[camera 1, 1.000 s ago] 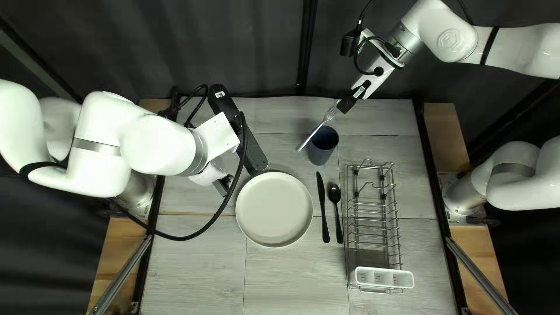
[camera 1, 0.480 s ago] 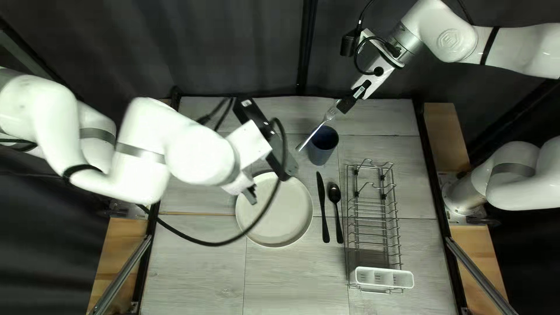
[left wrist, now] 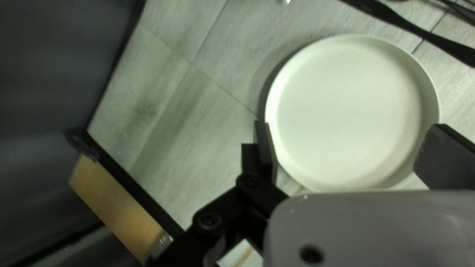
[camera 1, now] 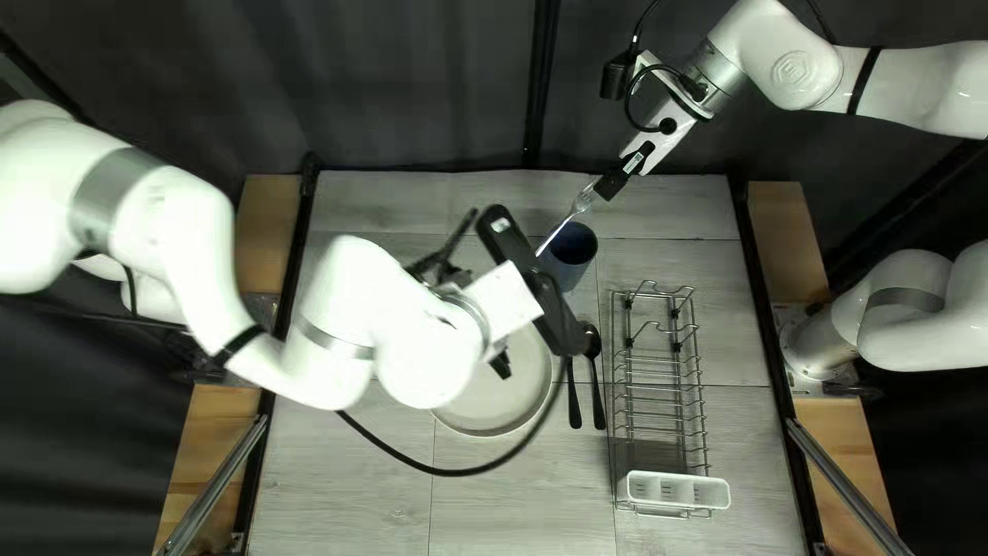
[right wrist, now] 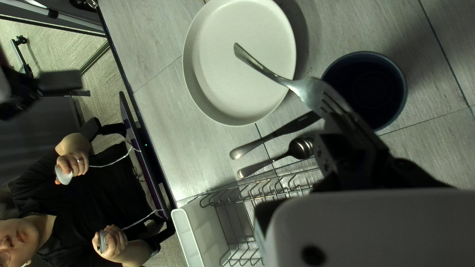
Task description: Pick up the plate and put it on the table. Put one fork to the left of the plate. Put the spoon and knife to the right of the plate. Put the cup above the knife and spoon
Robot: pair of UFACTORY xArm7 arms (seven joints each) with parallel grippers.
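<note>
Biggest first: the table (camera 1: 340,494) fills most of my top left view, a dark curtain (camera 1: 412,82) past its far edge. My left arm (camera 1: 196,237) reaches in over the plate, and my right arm (camera 1: 916,88) crosses up by the far edge. In the right wrist view a person (right wrist: 94,183) sits off the near edge.

The wire rack (camera 1: 659,412) sits right of the cutlery, white caddy (camera 1: 674,491) at its near end. Most elbow room is from the plate to the left and near edges; the strip between rack and right edge is narrower.

The plate (camera 1: 504,396) lies flat mid-table. My left gripper (camera 1: 501,365) hangs over it, fingers spread really wide, nothing pinched; the left wrist view has the plate ahead, partly between them, and I can't tell if one grazes the rim. My right gripper (camera 1: 611,186) is closed tight on the tine end of the fork (camera 1: 573,213), handle slanting out toward the plate.

Cup (camera 1: 572,247) stands upright above the cutlery, super close to that fork; can't tell if they touch. Knife (camera 1: 574,412) is just right of the plate, spoon (camera 1: 598,407) right beside it.
</note>
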